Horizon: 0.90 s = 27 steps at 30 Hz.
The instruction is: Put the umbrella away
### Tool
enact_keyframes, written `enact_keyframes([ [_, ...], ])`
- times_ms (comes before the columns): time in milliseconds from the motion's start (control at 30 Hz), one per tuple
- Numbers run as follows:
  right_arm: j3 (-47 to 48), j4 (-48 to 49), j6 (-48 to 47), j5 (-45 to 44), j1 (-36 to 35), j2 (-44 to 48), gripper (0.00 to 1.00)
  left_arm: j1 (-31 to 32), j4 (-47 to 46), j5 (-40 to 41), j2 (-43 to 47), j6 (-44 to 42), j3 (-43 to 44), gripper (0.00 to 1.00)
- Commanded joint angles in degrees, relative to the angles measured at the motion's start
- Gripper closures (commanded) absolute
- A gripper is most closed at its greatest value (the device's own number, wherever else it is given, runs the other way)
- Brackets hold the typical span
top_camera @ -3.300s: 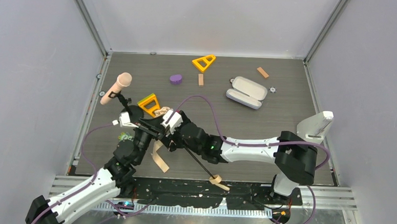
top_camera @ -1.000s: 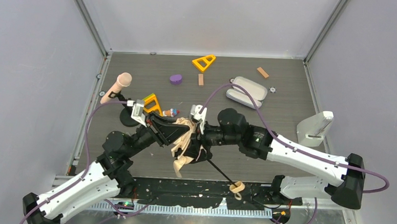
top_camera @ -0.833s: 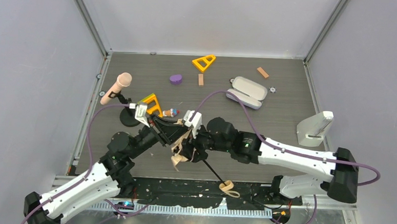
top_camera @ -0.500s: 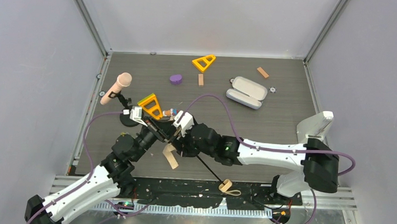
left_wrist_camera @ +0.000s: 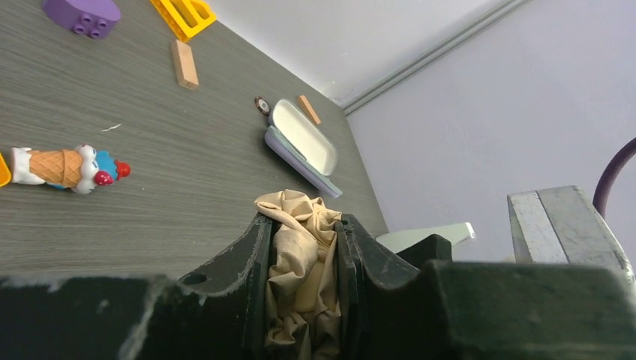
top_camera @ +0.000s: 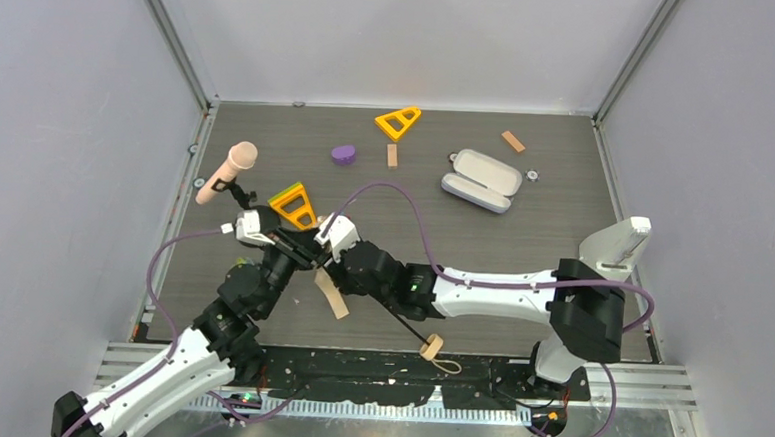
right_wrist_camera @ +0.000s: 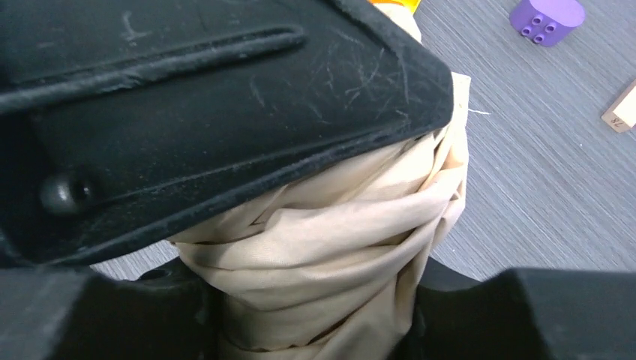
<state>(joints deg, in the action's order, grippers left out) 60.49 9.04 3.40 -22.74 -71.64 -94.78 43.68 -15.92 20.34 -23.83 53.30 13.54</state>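
The umbrella [top_camera: 331,298] hangs between both arms near the table's front left. Its beige canopy is bunched and twisted. The thin black shaft [top_camera: 398,321] slants down right to the tan handle [top_camera: 431,345] with its loop. My left gripper [top_camera: 297,246] is shut on the canopy's top end; in the left wrist view crumpled fabric [left_wrist_camera: 300,255] fills the gap between the fingers [left_wrist_camera: 251,262]. My right gripper [top_camera: 330,251] sits right beside it. In the right wrist view its jaws press both sides of the rolled fabric [right_wrist_camera: 337,225], just under the left gripper's black finger [right_wrist_camera: 225,97].
A pink-headed microphone [top_camera: 228,170] leans at the left edge. An orange triangle [top_camera: 294,206] lies just behind the grippers, and a clown ice-cream toy [left_wrist_camera: 64,166] is nearby. Farther back are a purple block [top_camera: 344,154], a yellow triangle [top_camera: 398,122], an open lavender case [top_camera: 482,180] and wooden blocks [top_camera: 513,141].
My right arm swept left along the umbrella up to the left gripper, letting go and closing again. The loose canopy is now gathered tight, and the handle has shifted left.
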Motion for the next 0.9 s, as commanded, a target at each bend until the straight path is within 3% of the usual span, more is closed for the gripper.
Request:
enact_keyframes([
  [0, -0.7, 3.7, 3.4, -10.0, 1.2, -3.9, 0.80, 5.5, -15.5, -19.2, 2.1, 5.4, 4.7, 1.00],
  [33, -1.9, 4.0, 3.5, -9.5, 1.3, -0.9, 0.90, 5.4, -14.5, -18.8, 2.9, 4.7, 4.8, 1.00],
  [67, -2.6, 5.0, 3.4, -7.4, 1.8, 0.7, 0.92, 5.4, -13.2, -18.4, 3.8, 3.8, 5.1, 0.99],
  [133, -5.0, 7.2, 3.7, -1.8, 3.0, 5.9, 0.94, 5.3, -8.8, -17.6, 6.0, 1.1, 6.2, 0.79],
  [200, -7.2, 8.6, 4.7, 4.5, 4.5, 11.1, 0.94, 5.2, -3.6, -16.8, 8.3, -1.9, 7.8, 0.45],
  [233, -7.9, 8.7, 5.0, 6.7, 5.7, 14.0, 0.94, 5.2, -0.6, -16.3, 9.5, -3.4, 8.6, 0.33],
  [367, -8.9, 6.5, 5.6, 18.9, 9.0, 21.9, 0.94, 5.1, 8.5, -13.2, 14.6, -7.8, 10.9, 0.01],
  [533, -8.1, 2.8, 8.0, 37.9, 16.2, 28.5, 0.94, 5.0, 15.5, -14.8, 16.1, -14.2, 15.0, 0.01],
  [633, -6.9, 2.5, 12.2, 54.8, 19.8, 29.6, 0.94, 5.0, 19.0, -20.7, 12.7, -18.0, 19.5, 0.01],
  [867, -3.3, 7.5, 20.9, 77.6, 21.1, 27.8, 0.94, 5.0, 19.6, -35.7, 0.7, -21.3, 27.8, 0.00],
])
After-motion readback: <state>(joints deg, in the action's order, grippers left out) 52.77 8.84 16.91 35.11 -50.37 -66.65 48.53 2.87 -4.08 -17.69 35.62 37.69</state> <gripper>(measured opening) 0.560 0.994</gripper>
